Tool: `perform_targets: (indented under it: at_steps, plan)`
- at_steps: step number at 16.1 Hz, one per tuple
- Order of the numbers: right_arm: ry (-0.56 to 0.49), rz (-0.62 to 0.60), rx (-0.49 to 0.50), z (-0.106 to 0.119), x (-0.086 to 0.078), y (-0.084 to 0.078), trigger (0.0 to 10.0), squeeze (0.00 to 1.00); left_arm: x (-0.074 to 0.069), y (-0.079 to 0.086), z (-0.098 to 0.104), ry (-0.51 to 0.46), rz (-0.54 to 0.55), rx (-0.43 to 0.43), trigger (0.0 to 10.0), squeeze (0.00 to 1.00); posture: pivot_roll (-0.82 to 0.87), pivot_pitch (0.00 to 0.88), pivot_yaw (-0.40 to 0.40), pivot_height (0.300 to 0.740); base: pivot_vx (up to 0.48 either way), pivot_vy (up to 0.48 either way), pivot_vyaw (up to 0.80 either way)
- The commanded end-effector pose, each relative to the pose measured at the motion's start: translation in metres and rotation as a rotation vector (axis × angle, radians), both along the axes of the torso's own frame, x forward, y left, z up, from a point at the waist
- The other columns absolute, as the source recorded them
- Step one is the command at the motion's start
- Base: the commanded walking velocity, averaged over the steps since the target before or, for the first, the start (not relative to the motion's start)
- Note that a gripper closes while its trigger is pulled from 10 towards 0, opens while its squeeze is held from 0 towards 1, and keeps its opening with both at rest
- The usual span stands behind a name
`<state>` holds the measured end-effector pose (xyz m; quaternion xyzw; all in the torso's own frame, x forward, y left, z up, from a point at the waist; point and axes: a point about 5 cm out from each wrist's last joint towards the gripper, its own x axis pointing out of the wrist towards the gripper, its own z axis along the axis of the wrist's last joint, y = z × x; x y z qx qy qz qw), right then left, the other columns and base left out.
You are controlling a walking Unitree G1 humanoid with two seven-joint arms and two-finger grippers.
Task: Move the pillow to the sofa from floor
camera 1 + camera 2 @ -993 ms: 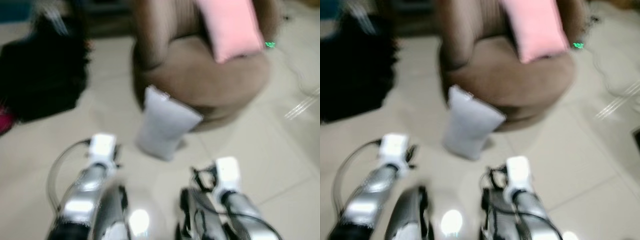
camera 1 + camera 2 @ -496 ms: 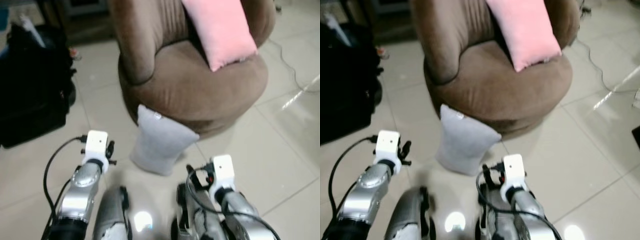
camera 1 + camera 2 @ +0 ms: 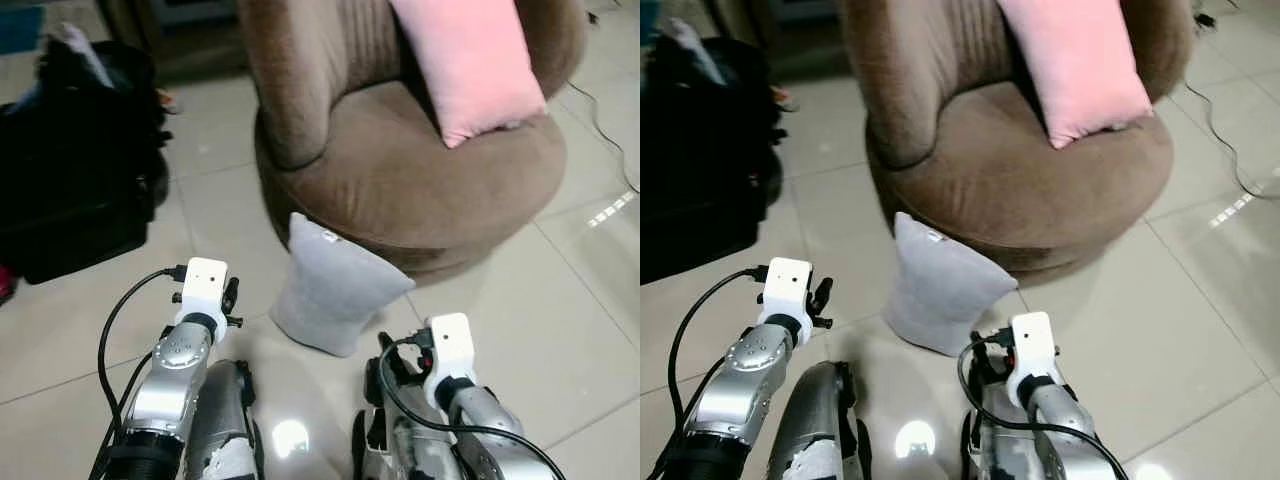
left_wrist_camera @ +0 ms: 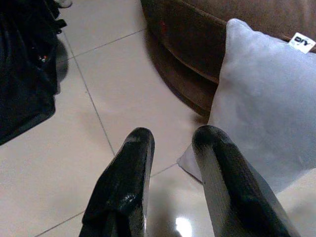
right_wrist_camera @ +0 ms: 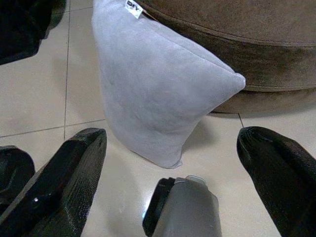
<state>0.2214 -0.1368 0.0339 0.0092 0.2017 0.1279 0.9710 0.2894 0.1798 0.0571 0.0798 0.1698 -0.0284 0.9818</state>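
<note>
A grey pillow [image 3: 335, 290] stands on the tiled floor, leaning against the base of a round brown sofa chair [image 3: 400, 170]. Both of my arms reach down toward it, the left wrist [image 3: 205, 285] to its left and the right wrist [image 3: 448, 345] just in front of its right side. My left gripper [image 4: 170, 143] hovers over the floor beside the pillow's edge [image 4: 266, 108], fingers a little apart and empty. My right gripper [image 5: 173, 143] is spread wide in front of the pillow [image 5: 153, 84], holding nothing.
A pink pillow [image 3: 475, 60] leans on the sofa's backrest. A large black bag [image 3: 80, 170] sits on the floor to the left. A thin cable [image 3: 610, 130] runs over the tiles at the right. Bare floor lies to the sofa's right.
The picture has sharpened and shifted as the camera moved. The grey pillow still leans on the sofa base. Both arms keep about the same pose before it.
</note>
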Motion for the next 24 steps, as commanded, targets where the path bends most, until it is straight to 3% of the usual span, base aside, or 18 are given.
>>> perform_targets:
  at_steps: [1, 9, 19, 24]
  plan:
    - [-0.003, -0.007, 0.001, -0.0002, -0.0024, -0.0048, 10.0, 0.00, -0.0022, -0.0052, -0.0052, 0.023, -0.010, -0.003, 10.0, 0.00, -0.12, 0.214, -0.057, 0.590, 0.409, -0.244, 0.00]
    - [-0.025, 0.016, 0.011, 0.0019, -0.0001, -0.0033, 10.0, 0.00, -0.0025, -0.0069, -0.0077, 0.035, -0.034, 0.035, 10.0, 0.00, -0.12, 0.206, -0.056, 0.590, 0.434, -0.091, 0.00]
    - [-0.026, 0.031, 0.003, 0.0013, 0.0012, -0.0030, 10.0, 0.00, -0.0004, -0.0040, -0.0067, 0.019, 0.023, 0.021, 10.0, 0.00, -0.11, 0.200, -0.059, 0.590, 0.000, -0.126, 0.00]
    - [-0.008, 0.040, -0.006, -0.0004, -0.0007, -0.0013, 10.0, 0.00, -0.0018, -0.0026, -0.0071, 0.024, 0.028, 0.003, 10.0, 0.00, -0.11, 0.208, -0.059, 0.545, 0.000, 0.000, 0.00]
